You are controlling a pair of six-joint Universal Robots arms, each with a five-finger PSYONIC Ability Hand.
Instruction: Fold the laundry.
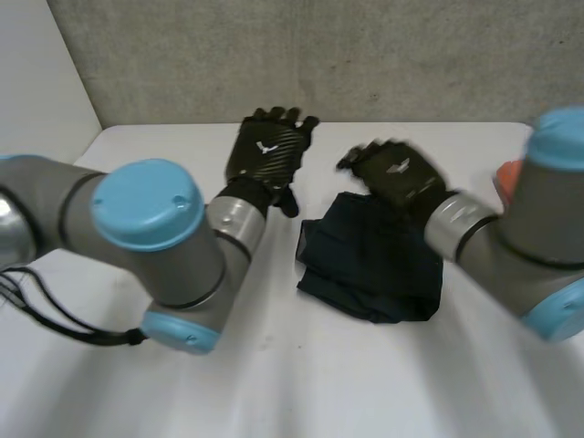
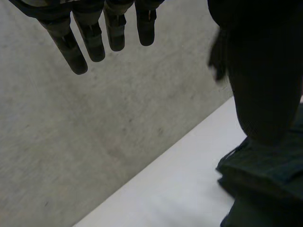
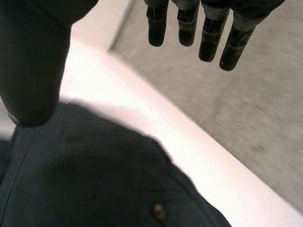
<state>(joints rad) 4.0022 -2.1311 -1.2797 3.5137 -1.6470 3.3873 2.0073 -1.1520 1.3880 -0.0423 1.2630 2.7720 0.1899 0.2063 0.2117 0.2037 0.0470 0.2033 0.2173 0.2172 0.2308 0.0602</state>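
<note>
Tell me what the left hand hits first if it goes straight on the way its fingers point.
Likely the grey wall behind the table. The left hand aims straight fingers at it with nothing between; the dark garment lies off to one side. How far is unclear.

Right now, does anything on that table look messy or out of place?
The dark garment lies in a lumpy, lopsided bundle on the white table, its edges not lined up, so the fold looks untidy. The left hand and right hand are both open and hold nothing. Nothing looks spilled or torn.
</note>
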